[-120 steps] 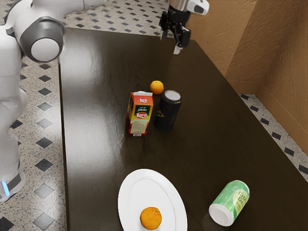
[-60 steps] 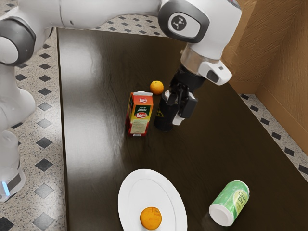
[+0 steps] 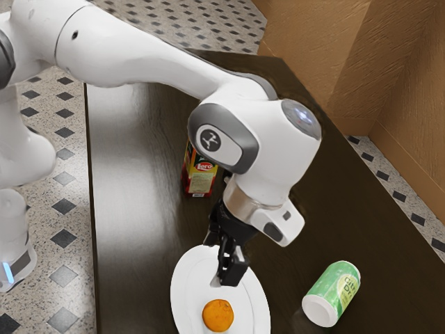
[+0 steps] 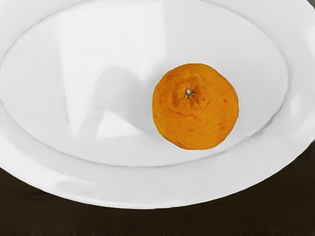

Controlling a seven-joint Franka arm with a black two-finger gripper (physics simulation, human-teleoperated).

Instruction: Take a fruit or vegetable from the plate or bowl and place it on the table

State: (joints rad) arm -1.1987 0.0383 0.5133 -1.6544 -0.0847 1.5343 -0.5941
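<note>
- The gripper (image 3: pixel 214 261) hangs over the plate (image 3: pixel 186 292), its two fingers parted and holding nothing, from what I can see.
- The orange (image 3: pixel 218 316) sits on the plate, near the fingertips but apart from them, not between them.
- It's round and a little squat, with finely pitted skin, puckered folds around a pale greenish stem spot, and a few darker flecks.
- It lies off-centre, just inside the ring where the plate's flat middle meets its rim.
- That plate is a smooth, glossy white oval with a broad rim, and soft shadows fall beside the orange.
- The table (image 3: pixel 132 209) under it is dark, faintly grained, with a pale sheen.
- A green can (image 3: pixel 334 292) lies on its side well apart from the plate.
- The boxy red carton (image 3: pixel 200 177) stands partly hidden behind the arm.
</note>
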